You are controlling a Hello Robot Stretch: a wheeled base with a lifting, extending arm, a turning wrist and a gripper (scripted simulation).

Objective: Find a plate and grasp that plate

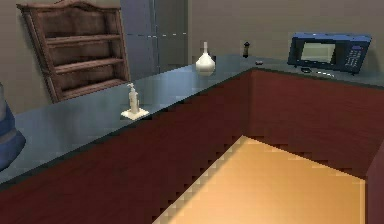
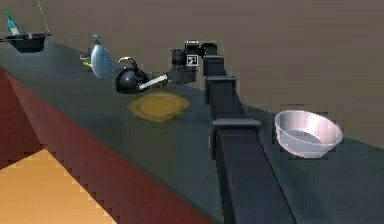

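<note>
Indistinctly, gripper [image 2: 134,81] end near tan plate [image 2: 161,107]

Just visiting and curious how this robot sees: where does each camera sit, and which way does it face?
Forward view: on the robot, facing ahead and somewhat down at a corner counter with vase and microwave; own body: none.
Arm side view: on the robot's body, facing out sideways across a counter with plate, kettle and bowl; arm and gripper show.
Shared: a dark-topped, red-fronted counter and orange floor.
</note>
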